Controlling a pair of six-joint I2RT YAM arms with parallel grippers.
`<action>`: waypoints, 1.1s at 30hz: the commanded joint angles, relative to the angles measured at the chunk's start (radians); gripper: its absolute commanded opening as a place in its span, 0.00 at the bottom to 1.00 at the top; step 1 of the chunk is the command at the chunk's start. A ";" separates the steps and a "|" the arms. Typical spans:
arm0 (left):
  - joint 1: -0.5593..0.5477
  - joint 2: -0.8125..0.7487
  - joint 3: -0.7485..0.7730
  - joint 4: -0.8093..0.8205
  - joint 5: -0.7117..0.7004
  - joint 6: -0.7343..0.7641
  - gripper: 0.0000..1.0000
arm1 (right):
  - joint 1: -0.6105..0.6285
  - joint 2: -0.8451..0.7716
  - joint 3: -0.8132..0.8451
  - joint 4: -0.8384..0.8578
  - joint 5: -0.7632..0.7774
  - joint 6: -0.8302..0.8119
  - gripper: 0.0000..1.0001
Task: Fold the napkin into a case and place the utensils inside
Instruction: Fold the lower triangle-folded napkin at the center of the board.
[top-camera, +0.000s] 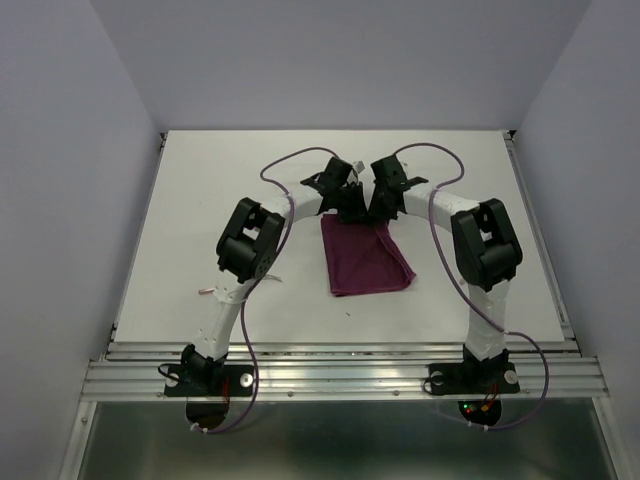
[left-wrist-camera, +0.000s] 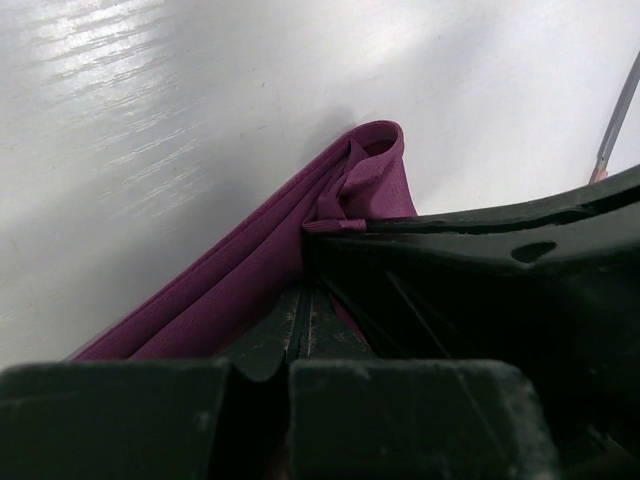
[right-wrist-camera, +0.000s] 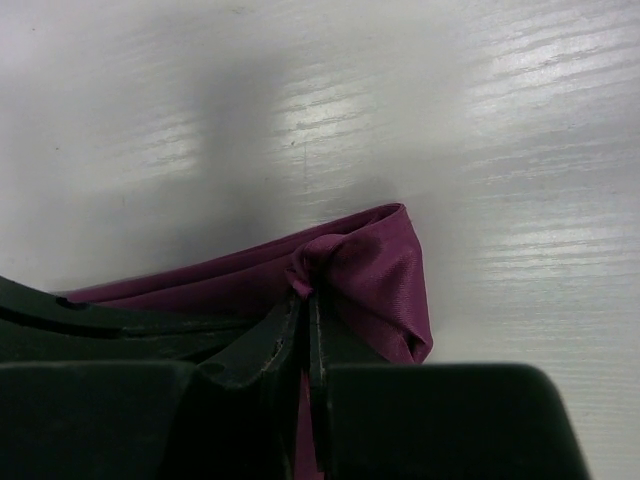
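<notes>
The napkin (top-camera: 365, 258) is lying folded on the white worktop (top-camera: 200, 190), its far edge reaching under both tools. The left tool (left-wrist-camera: 303, 312) is pinching the bunched far edge near the right corner, jaws clenched on the cloth. The right tool (right-wrist-camera: 308, 318) is gripping the far right corner likewise (fingers pressed together around the fold). A pale utensil (top-camera: 212, 291) is lying beside the left arm (top-camera: 245, 250), well apart from the napkin.
</notes>
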 joint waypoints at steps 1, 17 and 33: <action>-0.003 -0.051 -0.046 -0.066 -0.031 0.031 0.00 | 0.011 0.019 0.020 -0.010 0.050 0.040 0.01; -0.005 -0.226 -0.189 -0.049 -0.054 0.020 0.00 | 0.011 0.135 0.083 -0.091 0.130 0.082 0.01; -0.051 -0.344 -0.358 0.173 -0.005 -0.164 0.49 | 0.020 0.201 0.169 -0.152 0.187 0.143 0.01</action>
